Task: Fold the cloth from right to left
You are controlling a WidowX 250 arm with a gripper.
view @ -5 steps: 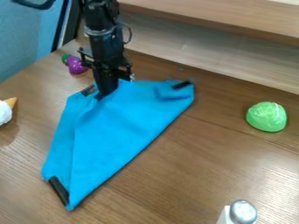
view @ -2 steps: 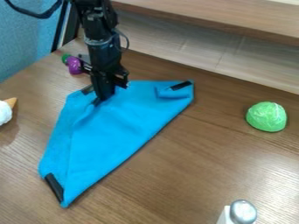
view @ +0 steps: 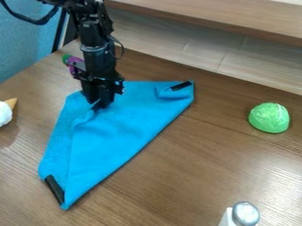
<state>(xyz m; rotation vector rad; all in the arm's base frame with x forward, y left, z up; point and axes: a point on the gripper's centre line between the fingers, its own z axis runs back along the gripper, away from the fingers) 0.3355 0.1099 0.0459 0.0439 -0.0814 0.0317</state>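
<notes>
Camera view: I've got my gripper (view: 102, 105) down at the blue cloth's (view: 121, 137) upper left, right by a raised crease. Honestly can't tell if it's clamped or open. Cloth's lying partly folded on the wood table (view: 194, 176), left of some green cabbage-looking toy (view: 269, 118).

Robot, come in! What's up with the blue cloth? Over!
Gripper down at upper-left end of blue cloth. Cloth creased, lying slantwise. Green toy off to the right, clear of it. Over.
</notes>
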